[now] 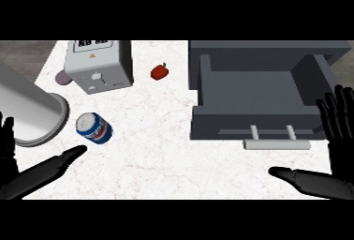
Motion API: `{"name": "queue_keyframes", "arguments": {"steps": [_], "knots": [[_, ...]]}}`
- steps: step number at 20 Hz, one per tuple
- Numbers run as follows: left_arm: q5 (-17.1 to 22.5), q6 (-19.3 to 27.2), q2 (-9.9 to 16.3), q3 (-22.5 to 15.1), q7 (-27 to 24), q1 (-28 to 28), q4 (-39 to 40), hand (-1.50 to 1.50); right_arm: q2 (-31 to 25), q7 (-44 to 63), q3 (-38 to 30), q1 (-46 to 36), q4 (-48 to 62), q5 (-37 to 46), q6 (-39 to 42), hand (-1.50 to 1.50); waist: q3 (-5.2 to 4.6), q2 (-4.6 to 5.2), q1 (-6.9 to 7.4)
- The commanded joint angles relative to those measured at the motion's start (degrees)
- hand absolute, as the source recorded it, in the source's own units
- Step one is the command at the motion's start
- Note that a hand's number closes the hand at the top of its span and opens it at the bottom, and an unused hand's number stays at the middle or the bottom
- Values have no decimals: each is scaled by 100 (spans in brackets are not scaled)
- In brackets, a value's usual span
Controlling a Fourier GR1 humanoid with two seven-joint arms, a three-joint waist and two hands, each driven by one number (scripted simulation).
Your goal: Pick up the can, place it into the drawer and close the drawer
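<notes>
Only one view is given, from the head. The counter [173, 159] is seen steeply from above, rather near, and both hands are cut at the lower edge.

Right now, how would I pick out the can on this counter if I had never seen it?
Start at the big open grey drawer on the right of the white marble counter, then look across to the left side. There, just right of a large pale cylinder, stands the can. It alone is blue and white with a silver top; the small red fruit sits farther back.
</notes>
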Motion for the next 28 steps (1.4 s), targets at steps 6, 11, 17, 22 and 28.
{"name": "queue_keyframes", "arguments": {"steps": [6,11,17,22,28], "knots": [[-228,317,-33,-249,25,-256,588,-150,34,-347,-239,262,71,-134,218,-150,-2,0,-17],[135,579,-36,-325,-475,-345,1387,-150,-206,-65,-653,92,-18,-517,388,-150,-4,1,-20],[471,941,-38,-347,-1407,-532,2608,-150,-39,-365,-382,494,-224,-231,470,-150,-5,3,-43],[549,867,-38,-41,-1623,-888,3275,-150,13,-539,-646,770,-313,-488,670,-150,-3,3,-40],[1112,1109,-37,-47,-2342,-742,3867,-150,6,-266,-742,873,-697,-579,787,-150,-3,1,-28]]}}
